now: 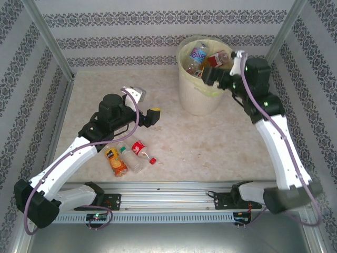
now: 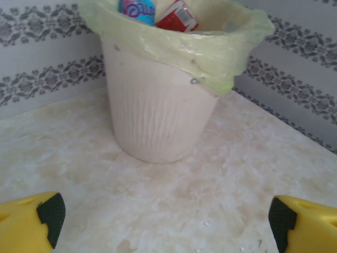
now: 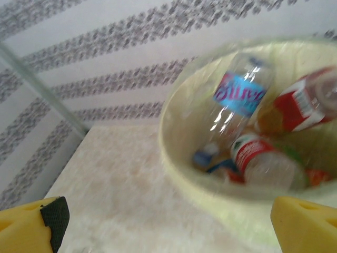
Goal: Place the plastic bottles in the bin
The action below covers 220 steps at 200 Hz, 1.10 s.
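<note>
While right end effector (image 3: 168, 221) hangs released at bin (image 3: 176, 158) rim, bottles (image 3: 239, 97) lie inside.

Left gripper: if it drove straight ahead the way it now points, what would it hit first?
Probably the bin, on its side wall. The left wrist view has the open left gripper looking across bare table straight at it, with nothing between them.
</note>
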Available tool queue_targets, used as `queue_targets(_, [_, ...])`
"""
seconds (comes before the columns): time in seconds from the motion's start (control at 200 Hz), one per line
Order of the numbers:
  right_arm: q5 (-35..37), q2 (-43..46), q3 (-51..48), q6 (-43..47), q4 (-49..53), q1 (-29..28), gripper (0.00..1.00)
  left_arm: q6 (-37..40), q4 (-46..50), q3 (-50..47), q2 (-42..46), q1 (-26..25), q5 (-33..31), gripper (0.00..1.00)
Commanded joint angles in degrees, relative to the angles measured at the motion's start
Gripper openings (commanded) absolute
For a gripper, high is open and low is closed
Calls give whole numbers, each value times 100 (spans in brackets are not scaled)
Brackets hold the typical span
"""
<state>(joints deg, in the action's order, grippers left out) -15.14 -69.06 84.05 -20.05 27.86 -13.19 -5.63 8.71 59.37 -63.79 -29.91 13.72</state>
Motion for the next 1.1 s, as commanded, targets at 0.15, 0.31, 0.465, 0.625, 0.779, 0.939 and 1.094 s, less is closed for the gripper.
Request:
queue_targets(0.15, [-683, 1307, -1219, -129, 737, -319, 98, -1882, 2739, 603, 136, -94, -1423, 100])
queue_targets(0.31, [-1106, 1839, -1876, -209, 935, -522, 98, -3274, 4247, 804, -85, -94, -2262, 100])
queue_targets(0.465, [-1264, 2264, -2552, -441, 730, -659, 98, -3845, 4414, 696, -339, -89, -2515, 96])
queue_targets(0.625, [-1654, 2401, -3130, -795, 365, -700, 98, -4035, 4449, 631, -783, 119, -2795, 97])
queue_targets(0.779, [-1656, 2553, -3332, -886, 299, -764, 98, -4090, 3992, 292, -1077, 514, -2353, 96])
queue_targets(0.939, [-1788, 2608, -3412, -987, 188, -778, 98, -4078, 3570, -6, -1352, 871, -1976, 95])
queue_targets(1.094, [-1791, 2599, -3466, -1027, 144, -791, 98, -4137, 3089, -248, -1612, 1123, -1560, 95])
